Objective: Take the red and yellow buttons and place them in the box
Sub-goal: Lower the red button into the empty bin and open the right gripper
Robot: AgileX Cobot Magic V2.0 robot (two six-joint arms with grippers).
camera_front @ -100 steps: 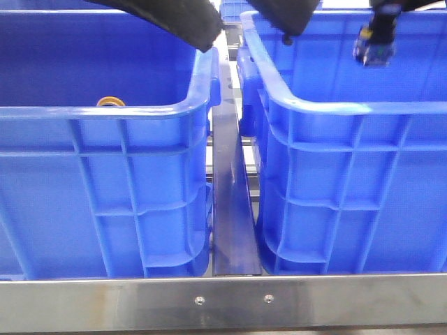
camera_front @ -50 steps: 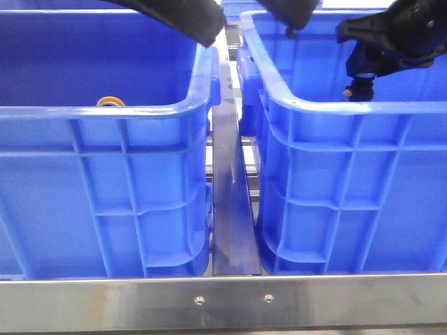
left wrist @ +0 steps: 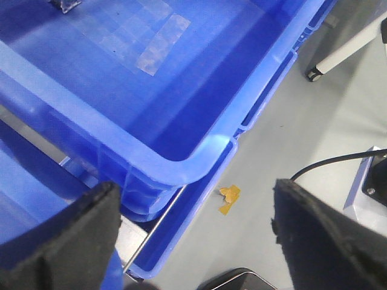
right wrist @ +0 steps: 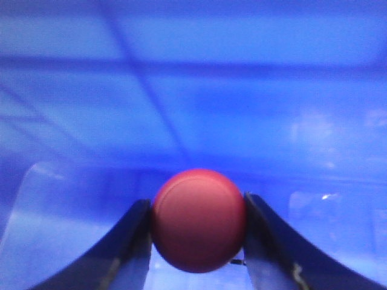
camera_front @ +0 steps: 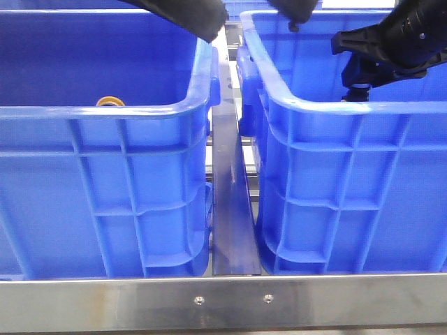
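Note:
My right gripper (right wrist: 198, 244) is shut on the red button (right wrist: 198, 220), whose domed cap fills the gap between the fingers. In the front view the right gripper (camera_front: 357, 89) hangs inside the right blue box (camera_front: 328, 108), with its tip just behind the near rim. The button's dark body shows there. The yellow button (camera_front: 110, 102) peeks over the near rim of the left blue box (camera_front: 105, 112). My left gripper (camera_front: 248, 15) is open and empty, high over the gap between the boxes. In the left wrist view its jaws (left wrist: 193, 241) stand wide apart.
A steel rail (camera_front: 230, 209) runs between the two boxes. A metal bar (camera_front: 223, 301) crosses the front edge. The left wrist view shows a box's corner (left wrist: 181, 166), grey floor with orange tape (left wrist: 228, 196), and a black cable (left wrist: 326, 164).
My right arm has swung in and moved down into the right box with the button. The left arm has hardly moved.

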